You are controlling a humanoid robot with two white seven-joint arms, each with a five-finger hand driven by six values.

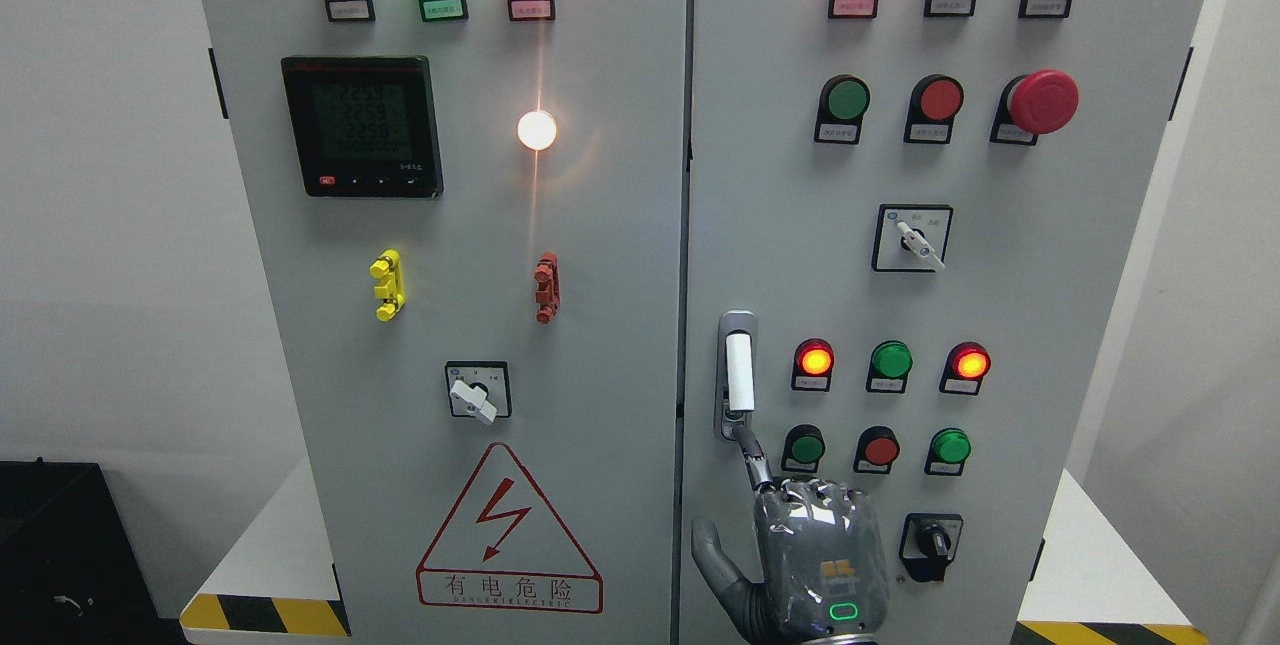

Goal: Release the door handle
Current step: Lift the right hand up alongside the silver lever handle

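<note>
The door handle (738, 373) is a white bar in a grey metal recess, upright on the left edge of the cabinet's right door (1000, 305). My right hand (815, 555) comes up from the bottom edge just below it, its back towards the camera. Its index finger (752, 455) points up and its tip reaches the lower end of the handle's recess. The thumb (712, 550) is spread out to the left, away from the handle. The other fingers are bent at the knuckles. Nothing is grasped. The left arm is out of sight.
Both cabinet doors look closed, with the seam (688, 225) between them. Lamps and push buttons (880, 447) sit right of the handle, a rotary switch (932, 543) beside my hand. The left door carries a meter (362, 125) and a hazard triangle (508, 535).
</note>
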